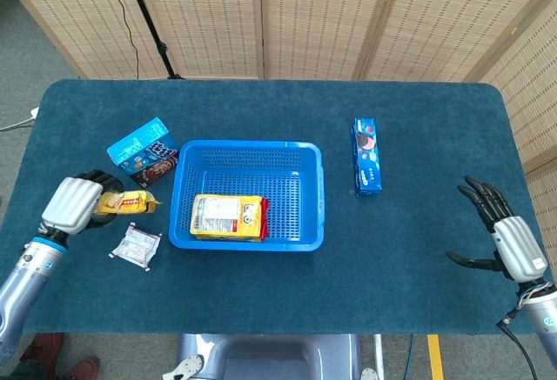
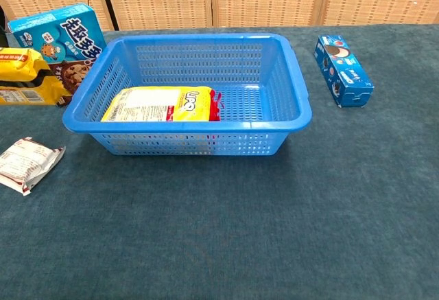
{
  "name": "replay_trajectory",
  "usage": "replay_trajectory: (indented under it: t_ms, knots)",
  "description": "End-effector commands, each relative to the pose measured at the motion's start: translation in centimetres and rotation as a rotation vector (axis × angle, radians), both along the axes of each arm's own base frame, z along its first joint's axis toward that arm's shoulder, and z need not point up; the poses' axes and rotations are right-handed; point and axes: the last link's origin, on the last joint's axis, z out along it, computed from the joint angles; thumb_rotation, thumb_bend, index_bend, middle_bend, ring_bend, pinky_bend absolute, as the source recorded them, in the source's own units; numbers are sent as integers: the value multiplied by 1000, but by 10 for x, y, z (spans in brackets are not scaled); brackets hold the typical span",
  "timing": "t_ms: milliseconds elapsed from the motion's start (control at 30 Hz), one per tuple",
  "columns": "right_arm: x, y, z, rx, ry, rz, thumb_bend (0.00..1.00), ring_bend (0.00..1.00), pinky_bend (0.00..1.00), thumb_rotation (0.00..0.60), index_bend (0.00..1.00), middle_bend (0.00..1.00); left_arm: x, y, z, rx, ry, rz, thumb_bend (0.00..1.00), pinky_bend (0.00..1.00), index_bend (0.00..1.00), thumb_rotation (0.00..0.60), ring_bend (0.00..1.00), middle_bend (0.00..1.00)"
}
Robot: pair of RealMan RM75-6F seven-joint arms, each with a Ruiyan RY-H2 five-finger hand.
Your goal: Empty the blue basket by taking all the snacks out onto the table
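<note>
The blue basket (image 1: 311,190) (image 2: 295,101) stands mid-table with one yellow and white snack pack (image 1: 229,216) (image 2: 164,104) lying flat in it. My left hand (image 1: 72,204) is left of the basket, over the table, and grips a yellow snack bag (image 1: 128,203) (image 2: 26,77). The hand itself is out of the chest view. My right hand (image 1: 507,237) hovers open at the table's far right edge, holding nothing.
A blue cookie box (image 1: 144,151) (image 2: 58,39) stands left of the basket. A small white packet (image 1: 136,245) (image 2: 26,163) lies in front of it. A long blue biscuit box (image 1: 365,155) (image 2: 343,70) lies right of the basket.
</note>
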Motion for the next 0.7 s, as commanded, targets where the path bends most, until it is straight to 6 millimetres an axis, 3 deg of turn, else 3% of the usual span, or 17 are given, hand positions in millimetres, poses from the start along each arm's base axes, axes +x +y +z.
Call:
replay_trajectory:
  t_ms: [33,233,400,433,533,700]
  knots:
    - [0,0,0,1,1,-1,0,0,0,600,0,0,3,-4,5,-55,-72,31,1,0,0,600,0,0]
    - [0,-1,-1,2,5,-7,0,0,0,600,0,0,46,-3,12,-72,-128,-85,0,0,0,600,0,0]
    - [-1,-2,-2,6,10,-10,0,0,0,600,0,0,89,5,1,-123,-127,-146,0,0,0,600,0,0]
    - [-1,-2,-3,8,12,-11,0,0,0,600,0,0,108,10,-11,-170,-118,-160,0,0,0,600,0,0]
    - [-2,-3,-3,6,13,-15,0,0,0,600,0,0,135,23,-35,-243,-73,-161,0,0,0,600,0,0]
    - [-4,-5,-1,2,11,-26,0,0,0,600,0,0,156,34,-73,-318,-26,-128,0,0,0,600,0,0]
